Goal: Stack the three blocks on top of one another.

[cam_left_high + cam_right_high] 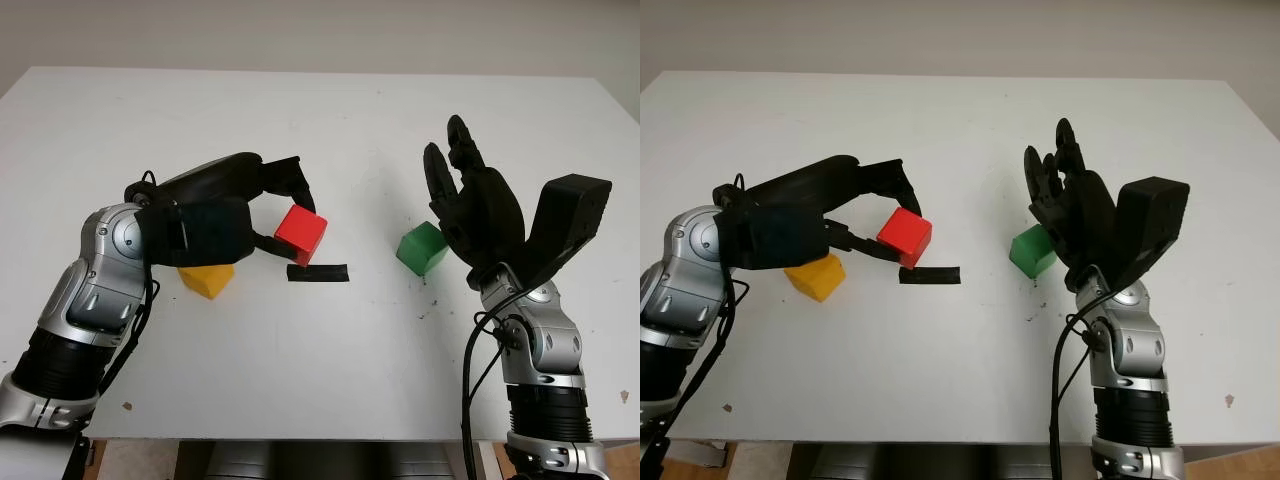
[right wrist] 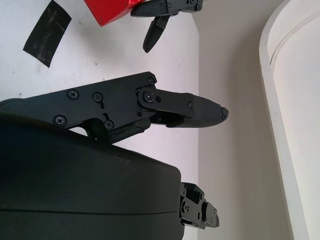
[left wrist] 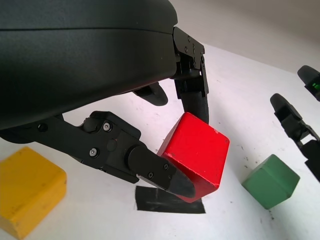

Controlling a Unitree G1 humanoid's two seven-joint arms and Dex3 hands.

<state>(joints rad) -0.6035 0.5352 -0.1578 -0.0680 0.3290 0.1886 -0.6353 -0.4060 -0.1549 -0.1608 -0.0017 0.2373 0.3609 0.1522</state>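
Observation:
My left hand [image 1: 298,226] is shut on the red block [image 1: 300,235], pinching it between the upper fingers and the thumb. The block [image 3: 197,155] is tilted and hangs just over a strip of black tape [image 1: 317,273] on the white table [image 1: 330,120]. The yellow block [image 1: 207,279] sits on the table under the left hand's palm, partly hidden by it. To the right, the green block [image 1: 421,248] stands on the table. My right hand [image 1: 452,175] is open, raised just right of and behind the green block, palm toward it, apart from it.
The tape strip [image 3: 170,200] lies flat between the yellow [image 3: 27,192] and green [image 3: 271,180] blocks. The table's far half and near edge are bare white surface. A few small dark specks mark the top near the green block.

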